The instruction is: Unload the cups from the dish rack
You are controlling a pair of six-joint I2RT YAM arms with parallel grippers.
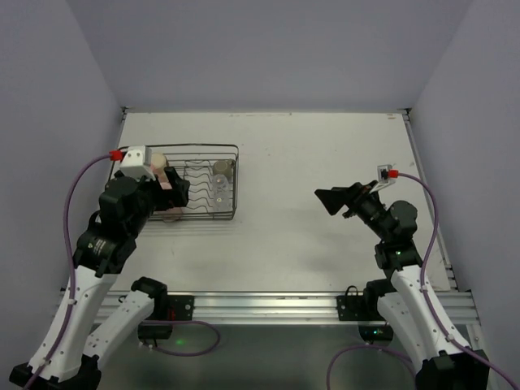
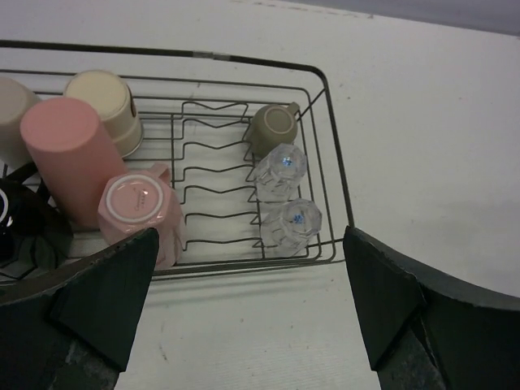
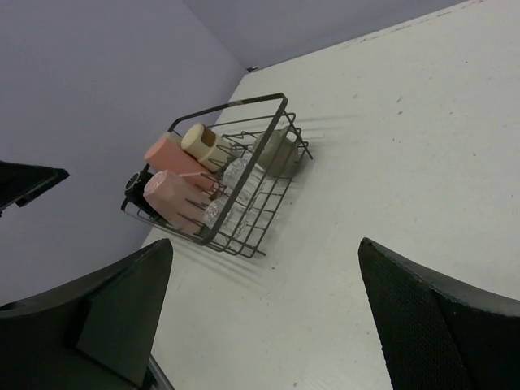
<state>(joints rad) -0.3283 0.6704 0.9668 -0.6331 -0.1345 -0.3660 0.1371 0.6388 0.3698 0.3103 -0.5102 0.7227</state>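
The dark wire dish rack sits at the table's far left. In the left wrist view the rack holds a pink mug, a salmon tumbler, a beige cup, a black mug, an olive mug and two clear glasses. My left gripper is open and empty high above the rack's near rim. My right gripper is open and empty, well to the right of the rack.
The white table is walled by grey panels at the back and sides. A pale cup shows partly at the rack's far left corner. An aluminium rail runs along the near edge.
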